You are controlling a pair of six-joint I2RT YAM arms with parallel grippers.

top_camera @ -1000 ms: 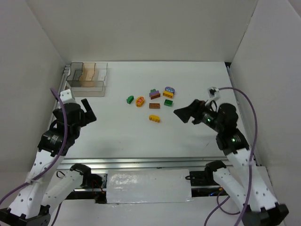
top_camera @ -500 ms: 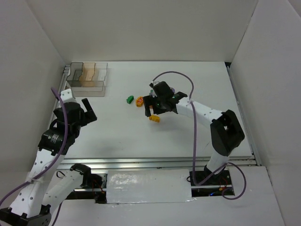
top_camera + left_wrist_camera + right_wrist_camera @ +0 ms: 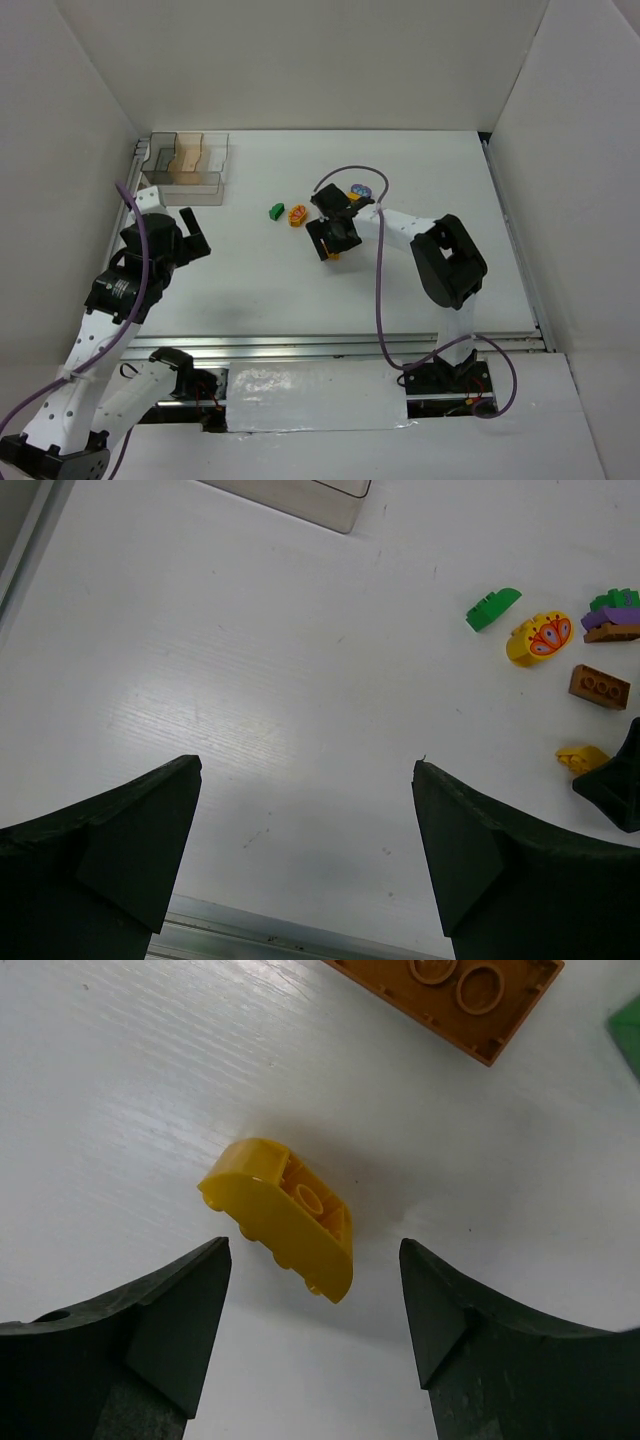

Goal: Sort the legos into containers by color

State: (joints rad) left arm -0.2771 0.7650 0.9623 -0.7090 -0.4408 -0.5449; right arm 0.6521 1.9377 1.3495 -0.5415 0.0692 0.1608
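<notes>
A small yellow lego (image 3: 285,1215) lies on its side on the white table, partly between the open fingers of my right gripper (image 3: 313,1250). In the top view the right gripper (image 3: 328,248) hovers low over that yellow lego (image 3: 335,255). Near it lie a brown brick (image 3: 450,995), a green lego (image 3: 277,211), a yellow oval piece (image 3: 297,214) and a purple-topped piece (image 3: 362,189). The clear organizer tray (image 3: 185,165) stands at the back left. My left gripper (image 3: 197,235) is open and empty over bare table in front of the tray, and also shows in its wrist view (image 3: 307,770).
The left wrist view shows the green lego (image 3: 492,609), the yellow oval (image 3: 540,640), a green-purple-brown stack (image 3: 615,615), the brown brick (image 3: 600,686) and the tray's corner (image 3: 300,495). White walls enclose the table on three sides. A metal rail runs along the near edge.
My right arm swung from the right side to the lego cluster and lowered its open gripper around the yellow lego. The left arm shifted only slightly.
</notes>
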